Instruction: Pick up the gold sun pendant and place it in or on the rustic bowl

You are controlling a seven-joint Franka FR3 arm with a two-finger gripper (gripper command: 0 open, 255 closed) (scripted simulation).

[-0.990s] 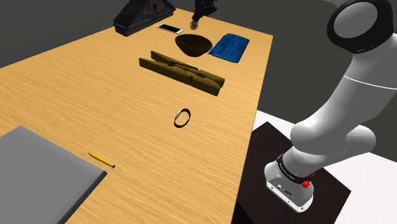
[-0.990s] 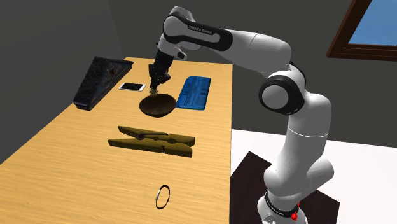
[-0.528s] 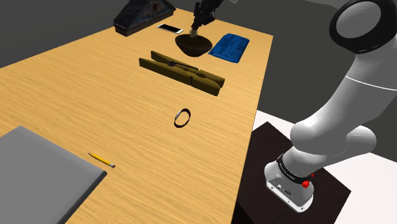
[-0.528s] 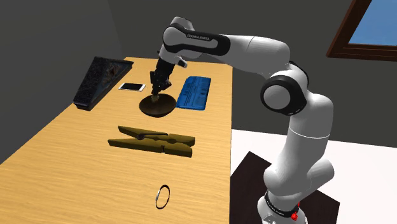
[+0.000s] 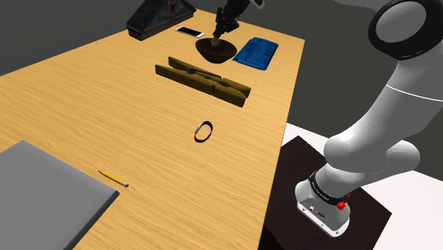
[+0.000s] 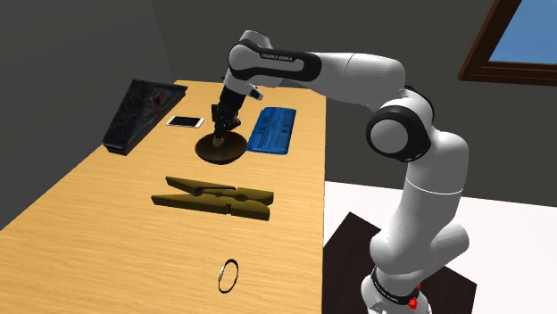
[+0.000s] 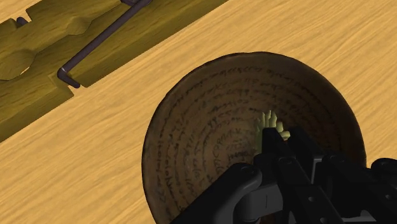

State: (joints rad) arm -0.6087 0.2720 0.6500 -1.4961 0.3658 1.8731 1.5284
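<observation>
pincer (image 7: 281,139): grasping the pale gold sun pendant (image 7: 270,122)
sun pendant: low inside the dark bowl (image 7: 203,133)
bowl: counter's (image 5: 106,106) far end

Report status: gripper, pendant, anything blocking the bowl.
Gripper shut on sun pendant, low inside the dark bowl. Pendant not yet released. Nothing blocking; big wooden clothespin lies beside the bowl, apart.

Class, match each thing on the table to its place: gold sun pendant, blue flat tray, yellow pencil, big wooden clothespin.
1 gold sun pendant
2 blue flat tray
3 yellow pencil
4 big wooden clothespin

A next to the grey slab
B between the dark brown bowl and the black ring
C in the black gripper, at the bowl
D on the bowl's right in the shoulder view

Pairs: 1-C, 2-D, 3-A, 4-B
</observation>
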